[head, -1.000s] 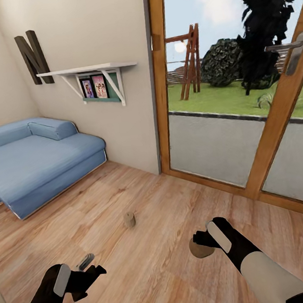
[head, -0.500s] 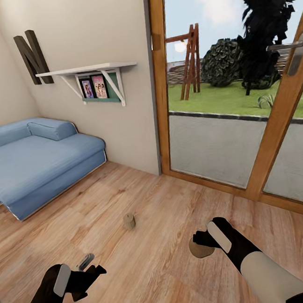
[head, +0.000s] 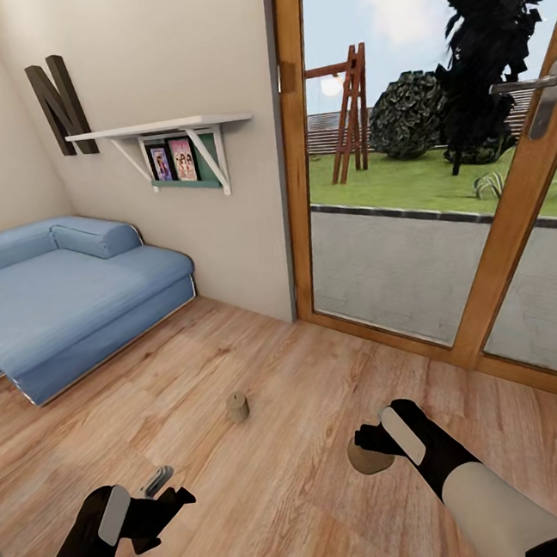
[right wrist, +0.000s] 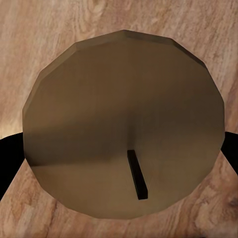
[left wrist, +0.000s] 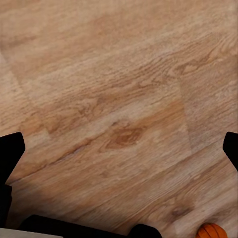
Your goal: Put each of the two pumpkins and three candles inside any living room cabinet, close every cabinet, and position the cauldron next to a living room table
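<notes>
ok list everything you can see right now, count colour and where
candles: two, beige-tan; one standing on the floor ahead, one held in the right pincer
pumpkin: one, orange, on the floor, at the edge of the left wrist view
sofa: one, blue, against the left wall
shelf: one, white, on the wall, with two framed pictures under it
letter N: one, dark brown, on the wall above the sofa
glass doors: wood-framed, at right, garden outside
floor: light wood planks
left pincer: black, open, empty, above the floor
right pincer: black, shut on a candle
</notes>
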### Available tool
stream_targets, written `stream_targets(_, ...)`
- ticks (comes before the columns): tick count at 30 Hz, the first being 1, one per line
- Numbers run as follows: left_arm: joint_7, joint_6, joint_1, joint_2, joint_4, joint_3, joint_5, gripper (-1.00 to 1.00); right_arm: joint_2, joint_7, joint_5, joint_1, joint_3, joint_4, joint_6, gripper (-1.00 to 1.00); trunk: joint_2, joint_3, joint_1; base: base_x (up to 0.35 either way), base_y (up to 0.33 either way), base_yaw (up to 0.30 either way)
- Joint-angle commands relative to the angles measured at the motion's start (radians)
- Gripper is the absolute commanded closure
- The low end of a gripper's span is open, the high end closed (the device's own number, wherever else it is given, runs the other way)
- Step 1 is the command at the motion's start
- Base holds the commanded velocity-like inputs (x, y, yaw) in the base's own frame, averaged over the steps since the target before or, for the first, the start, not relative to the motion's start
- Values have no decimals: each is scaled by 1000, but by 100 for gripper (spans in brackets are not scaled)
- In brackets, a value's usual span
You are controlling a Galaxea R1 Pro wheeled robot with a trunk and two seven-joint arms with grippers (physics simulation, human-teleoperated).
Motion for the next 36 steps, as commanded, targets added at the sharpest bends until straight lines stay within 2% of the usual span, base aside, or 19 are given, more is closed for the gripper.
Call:
stream_targets(1, 0, 0, 0, 0, 0, 0, 0, -100, 0, 0, 0, 0, 0, 0, 0, 100, 0, 0, 0, 0, 0, 0)
stream_targets(25, -1, 0, 0, 0, -1, 0, 0, -100, 1, 0, 0, 0, 0, 0, 0, 100, 0, 0, 0, 0, 0, 0)
stream_targets(36, -1, 0, 0, 0, 0, 0, 0, -100, 13, 0, 0, 0, 1, 0, 0, 100, 0, 0, 0, 0, 0, 0)
